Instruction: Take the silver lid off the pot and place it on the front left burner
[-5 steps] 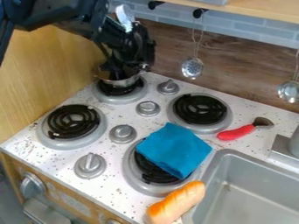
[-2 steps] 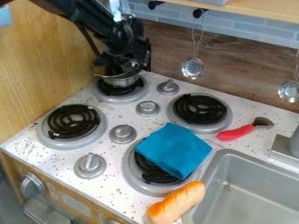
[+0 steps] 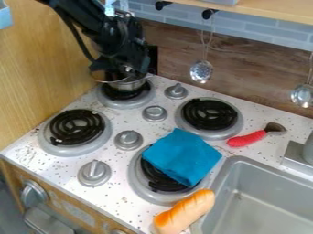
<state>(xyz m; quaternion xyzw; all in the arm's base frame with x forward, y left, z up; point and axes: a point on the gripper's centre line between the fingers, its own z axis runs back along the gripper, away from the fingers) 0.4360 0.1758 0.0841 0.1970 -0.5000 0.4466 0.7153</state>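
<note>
The black arm [image 3: 94, 20] comes in from the top edge at 11 o'clock and slants down to the right, then bends so that the gripper [image 3: 124, 71] hangs over the small metal pot [image 3: 127, 85], also at 11 o'clock. The gripper's lower end is at the pot's mouth, partly hidden by dark parts, so I cannot tell whether it is spread, pressed together or pinching the rim. The pot is at the back left burner [image 3: 126, 103], and seems to sit upright on it.

A wooden panel [image 3: 43, 68] rises close by on the pot's left, and a wood-look wall [image 3: 174, 52] stands behind. A metal knob [image 3: 176, 91] is at 1 o'clock, another [image 3: 154, 113] near the middle, and two more [image 3: 128, 140] [image 3: 94, 172] lie toward 7 and 8 o'clock. Bare burners are at 9 o'clock [image 3: 75, 128] and 3 o'clock [image 3: 209, 114]. At 5 o'clock a folded blue cloth [image 3: 182, 156] covers much of the front burner [image 3: 138, 179]. Below it, between 5 and 6, a bread roll [image 3: 185, 212] lies by the corner of the grey sink [image 3: 235, 164]. A red-handled tool [image 3: 245, 139] rests between 3 and 4. A slotted spoon [image 3: 201, 71] hangs at 1 o'clock.
</note>
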